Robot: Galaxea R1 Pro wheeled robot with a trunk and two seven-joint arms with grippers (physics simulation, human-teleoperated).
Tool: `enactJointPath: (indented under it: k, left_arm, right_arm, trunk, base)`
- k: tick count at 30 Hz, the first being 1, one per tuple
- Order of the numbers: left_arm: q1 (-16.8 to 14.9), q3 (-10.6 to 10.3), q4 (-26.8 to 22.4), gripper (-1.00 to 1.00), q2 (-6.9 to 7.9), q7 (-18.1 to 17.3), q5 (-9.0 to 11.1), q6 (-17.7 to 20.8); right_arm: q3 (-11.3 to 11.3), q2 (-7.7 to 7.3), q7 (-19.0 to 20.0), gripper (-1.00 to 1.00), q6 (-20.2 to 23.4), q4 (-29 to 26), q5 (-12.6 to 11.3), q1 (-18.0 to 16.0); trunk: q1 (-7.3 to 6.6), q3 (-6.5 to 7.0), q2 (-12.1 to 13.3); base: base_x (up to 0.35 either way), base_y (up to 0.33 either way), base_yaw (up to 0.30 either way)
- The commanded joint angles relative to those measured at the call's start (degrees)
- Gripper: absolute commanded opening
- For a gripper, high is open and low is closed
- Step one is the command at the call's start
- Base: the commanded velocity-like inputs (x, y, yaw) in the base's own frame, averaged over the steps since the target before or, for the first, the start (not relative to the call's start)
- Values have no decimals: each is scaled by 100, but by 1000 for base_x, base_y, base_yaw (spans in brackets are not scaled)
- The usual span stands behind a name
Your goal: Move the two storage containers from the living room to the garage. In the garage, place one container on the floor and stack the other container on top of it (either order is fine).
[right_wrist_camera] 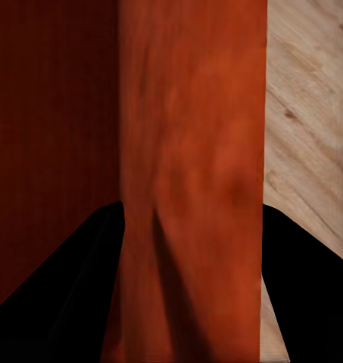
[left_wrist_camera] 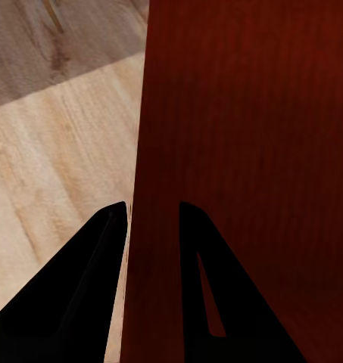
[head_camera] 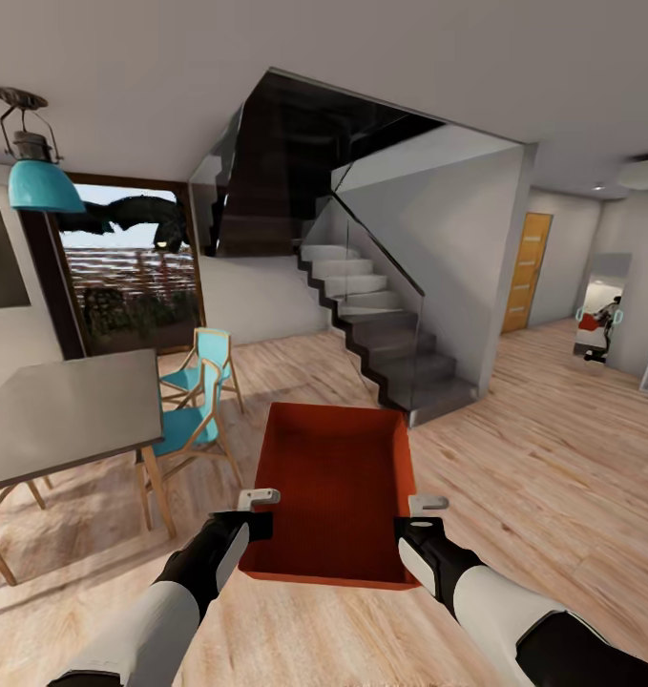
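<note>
Light wood plank flooring [head_camera: 553, 477] spreads through an open room. Left fingers [left_wrist_camera: 103, 249] pinch the left wall of 1 orange-red rectangular open-topped storage container [head_camera: 333, 487], 1 finger on each side of it; right fingers [right_wrist_camera: 80, 257] clamp the right wall likewise. Held between both black-and-white arms, the container sits level above the planks, ahead of the robot. Beyond stand a grey dining surface [head_camera: 66, 420], 2 turquoise chairs [head_camera: 195, 401] and a dark glass-railed staircase [head_camera: 381, 334].

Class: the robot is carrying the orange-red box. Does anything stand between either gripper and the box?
No. Both grippers already grip it: the left gripper straddles the box's left wall, the right gripper its right wall, fingers on either side.
</note>
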Motion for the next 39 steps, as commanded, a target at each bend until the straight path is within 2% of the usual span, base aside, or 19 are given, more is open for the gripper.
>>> enactJointPath:
  k: [1, 33, 39]
  left_arm:
    - [4, 23, -3, -100, -8, 55, -60, 40]
    - [4, 23, -6, -100, -16, 55, -60, 41]
    - [4, 22, -8, -100, -16, 55, -60, 40]
  right_arm:
    - [4, 66, -42, -100, 49, -93, 104, -3]
    - [4, 66, -42, -100, 49, -93, 104, -3]
    - [8, 66, -42, -100, 49, -93, 109, -3]
  trunk:
    - [2, -6, -5]
    - [2, -113, -5]
    - [2, -117, -5]
  base:
    - [0, 0, -276]
    - [0, 0, -270]
    - [0, 0, -46]
